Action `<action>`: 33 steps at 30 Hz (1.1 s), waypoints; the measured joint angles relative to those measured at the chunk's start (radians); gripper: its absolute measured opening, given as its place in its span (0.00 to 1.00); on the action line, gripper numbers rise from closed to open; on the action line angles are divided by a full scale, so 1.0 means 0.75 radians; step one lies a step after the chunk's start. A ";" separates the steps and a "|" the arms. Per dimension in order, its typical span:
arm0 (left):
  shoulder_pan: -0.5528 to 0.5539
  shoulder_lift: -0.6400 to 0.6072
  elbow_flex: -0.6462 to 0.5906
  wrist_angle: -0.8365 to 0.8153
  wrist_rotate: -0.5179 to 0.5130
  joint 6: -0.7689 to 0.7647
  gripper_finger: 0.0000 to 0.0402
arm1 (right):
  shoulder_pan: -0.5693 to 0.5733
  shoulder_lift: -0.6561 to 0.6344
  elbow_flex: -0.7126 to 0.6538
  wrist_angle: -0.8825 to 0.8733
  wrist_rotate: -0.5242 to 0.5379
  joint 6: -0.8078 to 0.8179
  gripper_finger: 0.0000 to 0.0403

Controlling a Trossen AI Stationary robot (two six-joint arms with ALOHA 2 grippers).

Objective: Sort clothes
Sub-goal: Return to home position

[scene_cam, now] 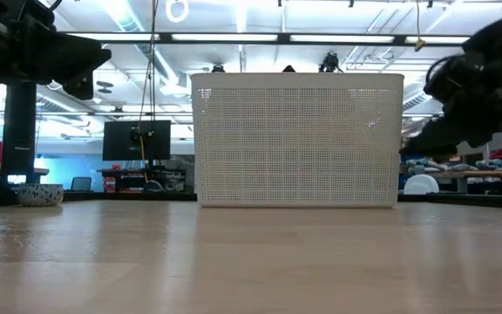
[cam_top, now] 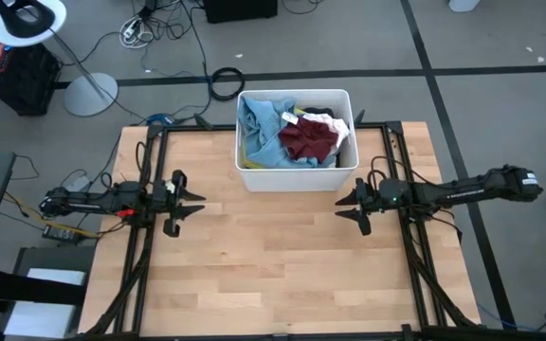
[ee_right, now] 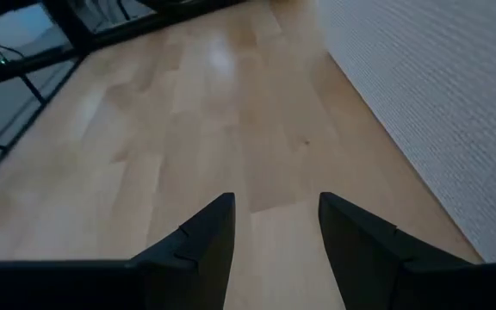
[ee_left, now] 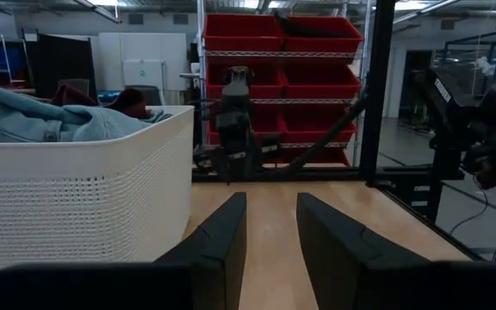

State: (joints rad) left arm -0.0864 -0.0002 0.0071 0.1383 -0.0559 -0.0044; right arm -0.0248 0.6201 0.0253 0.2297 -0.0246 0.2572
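Bright, even overhead light covers the pale wooden desk [cam_top: 273, 275]; shadows beneath both arms are faint and soft. From desk height, ceiling strip lights [scene_cam: 234, 37] glow white and the arms turn to dark silhouettes. A pale glare patch sits on the wood ahead of the right end effector [ee_right: 275, 207], which looks soft-edged, close to the lens.

Light plank bench [cam_top: 273, 265], dark frame rails [cam_top: 145, 237] down both sides. One item sits directly on it: white perforated bin [cam_top: 297, 178], at the far edge, beyond and between the jaws of left gripper [cam_top: 200, 204] and right gripper [cam_top: 341, 208], nearer the right jaws.
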 joint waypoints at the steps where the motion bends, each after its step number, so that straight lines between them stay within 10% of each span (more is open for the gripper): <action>1: 0.000 0.000 0.000 0.000 0.000 0.000 0.28 | -0.007 0.001 -0.022 0.011 0.000 -0.012 0.43; 33: 0.000 0.000 -0.001 0.002 0.001 0.000 0.28 | -0.017 0.011 -0.023 -0.129 0.088 -0.101 0.43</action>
State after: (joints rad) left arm -0.0866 -0.0002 0.0067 0.1394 -0.0551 -0.0044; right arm -0.0372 0.6281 0.0078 0.1326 0.0417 0.1814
